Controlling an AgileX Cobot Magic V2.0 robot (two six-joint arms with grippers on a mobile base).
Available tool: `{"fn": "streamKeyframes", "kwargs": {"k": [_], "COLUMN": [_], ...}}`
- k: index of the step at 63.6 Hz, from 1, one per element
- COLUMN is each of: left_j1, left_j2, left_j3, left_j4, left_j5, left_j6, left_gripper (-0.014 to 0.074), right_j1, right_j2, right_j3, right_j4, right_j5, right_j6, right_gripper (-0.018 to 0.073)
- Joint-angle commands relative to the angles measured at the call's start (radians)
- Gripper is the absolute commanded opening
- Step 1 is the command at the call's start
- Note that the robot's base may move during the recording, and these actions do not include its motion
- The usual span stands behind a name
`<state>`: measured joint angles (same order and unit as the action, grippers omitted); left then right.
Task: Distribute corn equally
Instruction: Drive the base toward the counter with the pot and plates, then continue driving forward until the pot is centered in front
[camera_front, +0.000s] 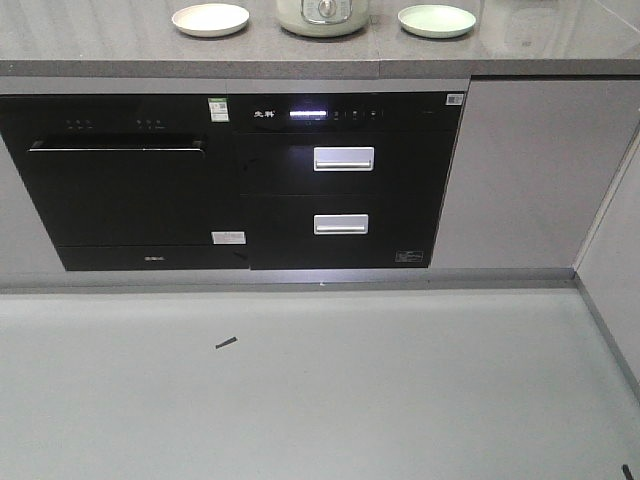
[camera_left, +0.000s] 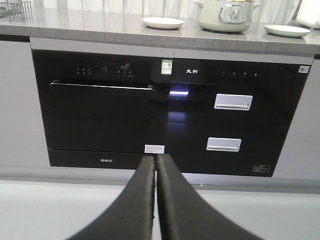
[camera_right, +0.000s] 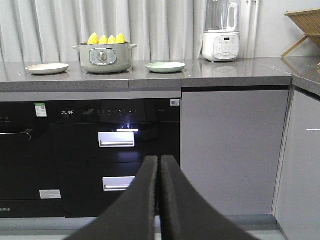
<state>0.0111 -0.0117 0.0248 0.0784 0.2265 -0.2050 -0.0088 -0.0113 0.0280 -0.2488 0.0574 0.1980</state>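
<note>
Several yellow corn (camera_right: 106, 39) cobs stand upright in a pale green pot (camera_right: 104, 57) on the grey countertop (camera_right: 150, 75); the same pot (camera_front: 322, 15) (camera_left: 226, 16) shows in the front and left wrist views, its corn cut off. A cream plate (camera_right: 47, 68) (camera_front: 210, 18) (camera_left: 162, 22) lies left of the pot, a light green plate (camera_right: 165, 66) (camera_front: 436, 20) (camera_left: 287, 30) right of it. My left gripper (camera_left: 155, 159) and right gripper (camera_right: 159, 158) are both shut on nothing, low in front of the cabinets, far from the counter.
Black built-in appliances (camera_front: 230, 180) with two silver drawer handles (camera_front: 343, 158) fill the cabinet front. A white blender (camera_right: 221, 32) stands at the counter's right, a wooden rack (camera_right: 305, 30) on the side counter. Grey floor (camera_front: 300, 390) lies in front.
</note>
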Motion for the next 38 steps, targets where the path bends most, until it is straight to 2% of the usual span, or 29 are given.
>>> {"fn": "streamKeyframes", "kwargs": {"k": [1, 38], "left_j1": [-0.006, -0.006], "left_j2": [-0.013, -0.013], "left_j3": [-0.023, -0.023], "left_j4": [0.000, 0.000], "left_j5": [-0.070, -0.070], "left_j6": [-0.003, -0.003], "left_gripper": [-0.0006, -0.0006], "right_j1": [-0.001, -0.001], "right_j2": [-0.008, -0.008], "right_j3": [0.018, 0.018], "right_j4": [-0.010, -0.010], "right_j5": [-0.072, -0.072], "right_j6": [-0.005, -0.005], "right_gripper": [-0.0002, -0.0002]}}
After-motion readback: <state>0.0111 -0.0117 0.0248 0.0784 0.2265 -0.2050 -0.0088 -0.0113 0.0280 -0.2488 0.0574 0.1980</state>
